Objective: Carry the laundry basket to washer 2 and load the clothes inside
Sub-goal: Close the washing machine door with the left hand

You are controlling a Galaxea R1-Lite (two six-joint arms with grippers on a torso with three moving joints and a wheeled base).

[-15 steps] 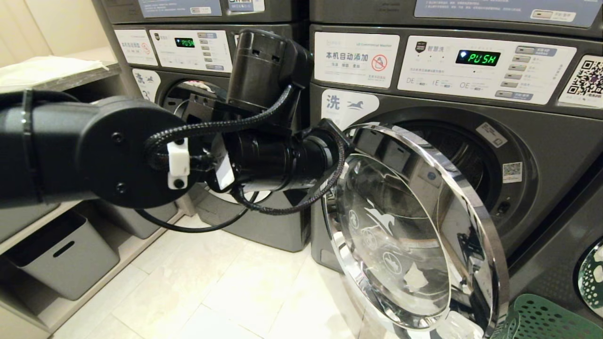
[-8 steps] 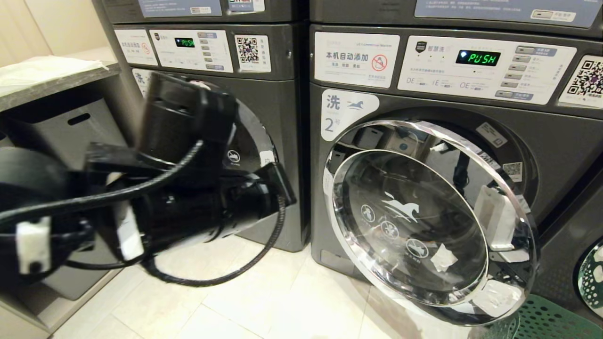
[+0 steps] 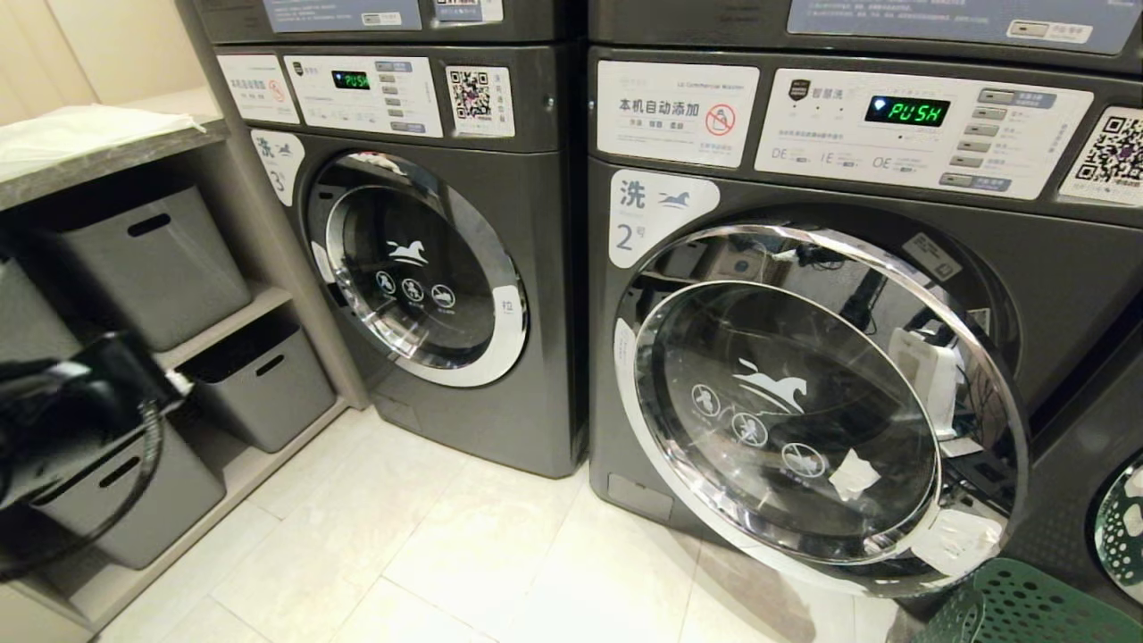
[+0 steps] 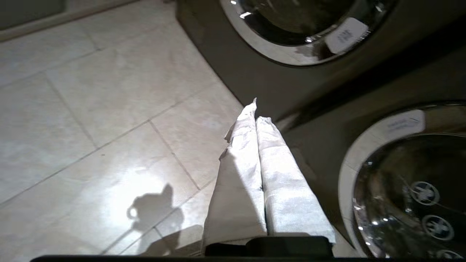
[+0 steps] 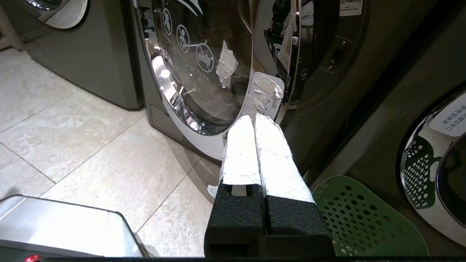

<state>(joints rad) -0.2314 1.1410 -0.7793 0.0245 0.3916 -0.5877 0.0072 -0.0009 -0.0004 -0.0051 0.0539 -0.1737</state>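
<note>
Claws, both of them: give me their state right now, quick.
Left claw: closed, holding nothing, above the floor tiles.
Right claw: closed, holding nothing, near the washer 2 door and the green basket.

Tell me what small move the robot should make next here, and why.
Probably bring the right hand down to the green laundry basket beside it to pick out clothes. Washer 2's door hangs open, the basket sits on the floor by that washer, and both hands are shut and empty. The left hand is off to the left, over bare floor tiles.
</note>
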